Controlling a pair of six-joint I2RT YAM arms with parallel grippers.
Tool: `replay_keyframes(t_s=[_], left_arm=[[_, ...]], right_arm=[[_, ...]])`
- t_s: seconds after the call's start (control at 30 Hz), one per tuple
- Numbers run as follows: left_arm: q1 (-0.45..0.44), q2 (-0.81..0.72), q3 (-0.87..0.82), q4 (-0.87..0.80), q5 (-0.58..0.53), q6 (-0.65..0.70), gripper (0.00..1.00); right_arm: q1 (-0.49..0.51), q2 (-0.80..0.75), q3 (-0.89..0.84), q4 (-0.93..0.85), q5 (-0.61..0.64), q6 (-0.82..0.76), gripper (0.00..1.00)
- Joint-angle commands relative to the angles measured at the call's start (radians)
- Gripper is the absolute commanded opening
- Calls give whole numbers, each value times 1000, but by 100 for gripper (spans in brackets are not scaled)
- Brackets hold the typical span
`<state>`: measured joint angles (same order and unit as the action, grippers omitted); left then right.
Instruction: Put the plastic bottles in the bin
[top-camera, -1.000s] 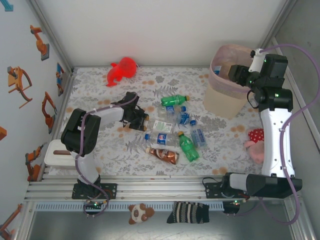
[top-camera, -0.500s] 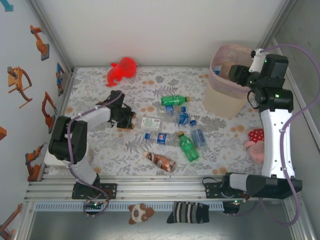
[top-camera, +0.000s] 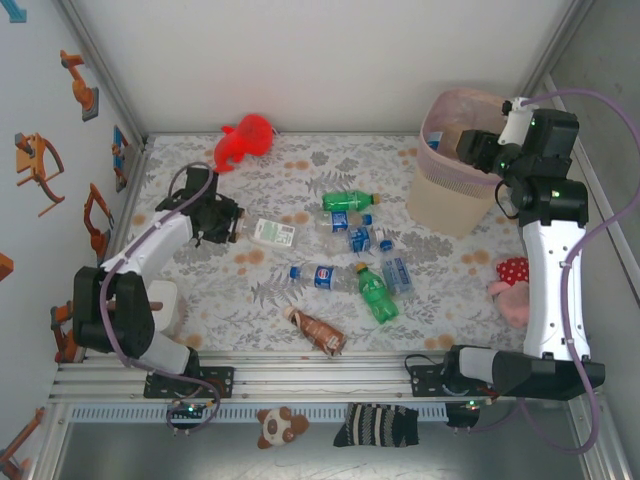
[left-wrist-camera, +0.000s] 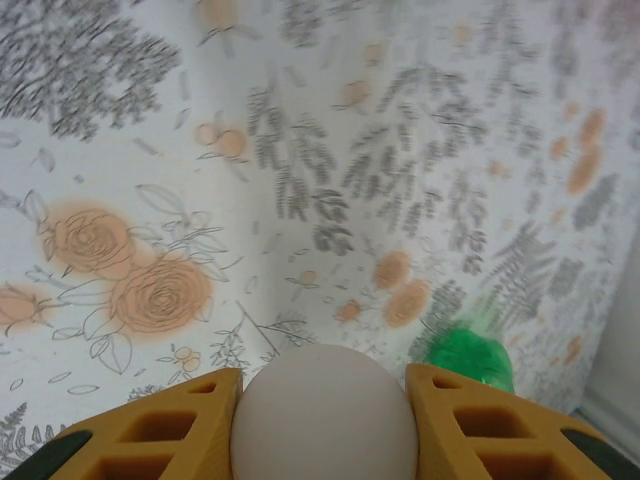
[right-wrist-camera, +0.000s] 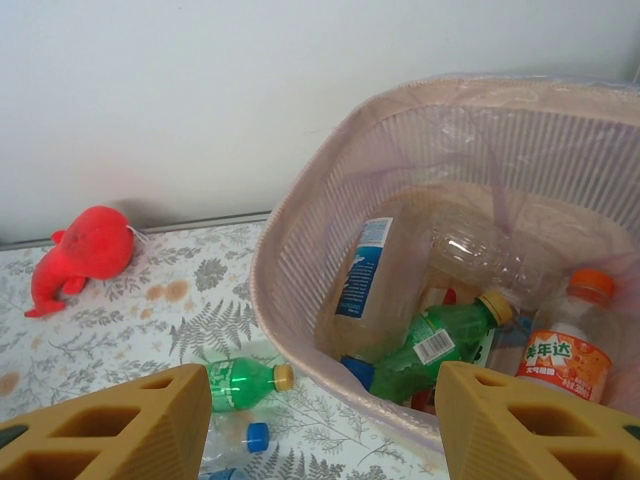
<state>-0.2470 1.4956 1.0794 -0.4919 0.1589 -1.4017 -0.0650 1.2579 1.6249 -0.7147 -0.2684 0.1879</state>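
Note:
My left gripper (top-camera: 236, 228) is shut on a white bottle with a green label (top-camera: 272, 234), held over the left part of the table. In the left wrist view its round white end (left-wrist-camera: 322, 425) sits tight between the yellow fingers (left-wrist-camera: 180, 425), with a blurred green bottle (left-wrist-camera: 466, 350) beyond. My right gripper (top-camera: 466, 150) hangs open and empty over the bin (top-camera: 440, 205). Inside the bin (right-wrist-camera: 290, 330) lie several bottles, among them a green one (right-wrist-camera: 440, 340) and an orange-capped one (right-wrist-camera: 565, 350). Several bottles lie mid-table: two green (top-camera: 348, 201) (top-camera: 376, 293), four blue-labelled ones (top-camera: 321, 275), a brown one (top-camera: 320, 330).
A red plush toy (top-camera: 243, 140) lies at the back left. A white box (top-camera: 160, 302) stands at the near left by the left arm's base. A pink and red plush (top-camera: 512, 285) lies beside the right arm. Walls close the table on three sides.
The left arm has swung from the middle pile to the left, carrying the white bottle with it. The brown bottle has shifted slightly. The right arm has stayed over the bin.

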Motion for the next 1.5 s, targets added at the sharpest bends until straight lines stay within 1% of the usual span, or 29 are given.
replay_keyframes(t_s=[0.0, 0.1, 0.3, 0.53, 0.7, 0.77, 0.87, 0.9, 0.97, 1.03, 1.07, 1.13, 1.27, 1.33, 1.47], left_arm=[[3, -65, 41, 7, -49, 175, 29], [3, -101, 60, 27, -59, 282, 24], [3, -170, 66, 76, -50, 431, 18], [1, -221, 70, 124, 1, 543, 12], [-5, -260, 66, 189, 89, 644, 10], [-5, -274, 65, 230, 154, 694, 9], [-7, -291, 64, 314, 304, 763, 9], [-9, -296, 60, 352, 359, 793, 9], [-15, -304, 66, 393, 424, 821, 9], [-24, -314, 67, 445, 509, 862, 5], [-31, -321, 73, 450, 524, 884, 3], [-58, -342, 85, 466, 586, 959, 1], [-122, -397, 87, 503, 692, 1098, 0], [-150, -430, 76, 524, 727, 1165, 0], [-172, -485, 48, 608, 806, 1205, 0]], right_arm=[[-6, -22, 12, 42, -49, 16, 60], [-7, -23, 3, 56, -77, 20, 60], [-5, -24, -11, 73, -112, 36, 60], [4, -25, -23, 101, -168, 47, 60], [17, -24, -36, 133, -281, 40, 60], [32, -24, -44, 151, -341, 26, 60], [67, -22, -58, 176, -442, 0, 60], [82, -21, -61, 180, -474, -14, 60], [120, -18, -65, 177, -526, -53, 60], [169, -16, -67, 166, -575, -113, 60], [194, -17, -67, 158, -583, -142, 60], [251, -17, -66, 138, -604, -206, 62], [337, -5, -64, 113, -689, -298, 66], [382, 5, -56, 102, -730, -331, 70], [462, 35, -24, 57, -779, -429, 76]])
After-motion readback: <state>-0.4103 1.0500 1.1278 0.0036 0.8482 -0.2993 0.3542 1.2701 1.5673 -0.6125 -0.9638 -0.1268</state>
